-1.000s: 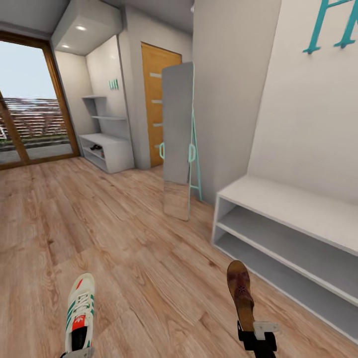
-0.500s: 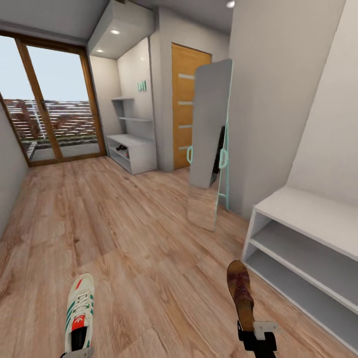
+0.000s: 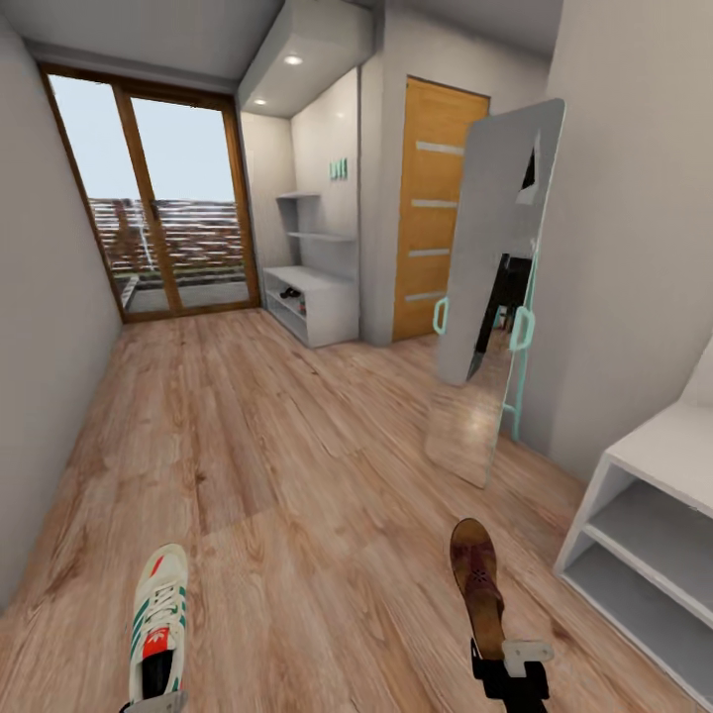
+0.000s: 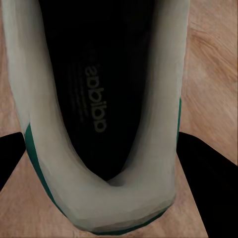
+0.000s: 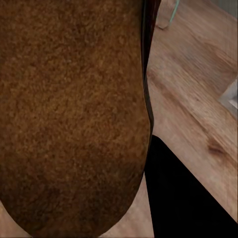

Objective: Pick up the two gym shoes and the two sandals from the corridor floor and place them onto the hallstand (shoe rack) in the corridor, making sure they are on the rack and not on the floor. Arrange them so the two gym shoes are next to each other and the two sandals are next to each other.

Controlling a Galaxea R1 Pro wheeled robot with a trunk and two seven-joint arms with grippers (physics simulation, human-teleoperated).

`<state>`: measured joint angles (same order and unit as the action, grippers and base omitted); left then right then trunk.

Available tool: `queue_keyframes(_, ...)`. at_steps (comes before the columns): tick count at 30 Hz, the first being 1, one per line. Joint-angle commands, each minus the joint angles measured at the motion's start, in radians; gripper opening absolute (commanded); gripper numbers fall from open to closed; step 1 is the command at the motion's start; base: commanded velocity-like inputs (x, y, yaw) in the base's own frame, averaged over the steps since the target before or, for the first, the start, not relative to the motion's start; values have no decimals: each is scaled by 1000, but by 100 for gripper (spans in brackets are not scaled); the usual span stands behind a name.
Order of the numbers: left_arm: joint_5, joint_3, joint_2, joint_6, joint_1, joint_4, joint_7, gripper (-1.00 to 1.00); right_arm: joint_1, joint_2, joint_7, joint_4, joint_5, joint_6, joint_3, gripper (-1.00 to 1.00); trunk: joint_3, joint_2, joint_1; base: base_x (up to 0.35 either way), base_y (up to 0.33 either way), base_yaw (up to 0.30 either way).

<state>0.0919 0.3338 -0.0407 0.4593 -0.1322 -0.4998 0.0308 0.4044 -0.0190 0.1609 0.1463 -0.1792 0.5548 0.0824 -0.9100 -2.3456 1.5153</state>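
A white gym shoe (image 3: 158,622) with green stripes and a red tongue patch hangs low at the left over the corridor floor (image 3: 297,465). My left gripper (image 3: 151,705) is shut on its heel. In the left wrist view black fingers (image 4: 210,171) flank the shoe's heel (image 4: 106,198). A dark-brown sandal (image 3: 479,584) hangs at the right, with my right gripper (image 3: 511,675) shut on its heel end. Its brown insole (image 5: 69,114) sits beside one black finger (image 5: 186,198). The hallstand (image 3: 315,302), with two staggered shelves above it, stands far down the corridor with something dark on a low shelf.
A white bench unit (image 3: 649,540) with two open shelf rows stands close at the right. A tall leaning mirror (image 3: 493,297) with teal frame parts is beyond it. An orange door (image 3: 436,213) and glass patio doors (image 3: 163,203) close the far end. A grey wall runs along the left.
The whole view has swung left: the near bench unit, mirror and door slid toward the right edge. Both shoes stay held in the same place in the picture.
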Motion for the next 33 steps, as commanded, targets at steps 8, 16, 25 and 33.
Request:
queue_keyframes(8, 11, 7, 1, 4, -2, 1, 3, -100, 0, 2, 0, -1, -8, 3, 8, -100, -9, 0, 0, 308, 142, 233)
queue_keyframes(16, 11, 7, 1, 4, -1, 1, 3, -100, 0, 3, 0, -1, -8, 2, 8, -100, -17, 0, 0, 328, 18, 222)
queue_keyframes(25, 11, 7, 1, 4, -1, 1, 3, -100, 1, 4, -1, 1, -11, 2, 7, -100, -25, 0, 0, 334, 1, 240)
queue_keyframes(33, 9, 7, 1, 4, -1, 1, 3, -100, 1, 4, -3, 1, -12, 2, 7, -100, -33, 0, 0, 334, 0, 225)
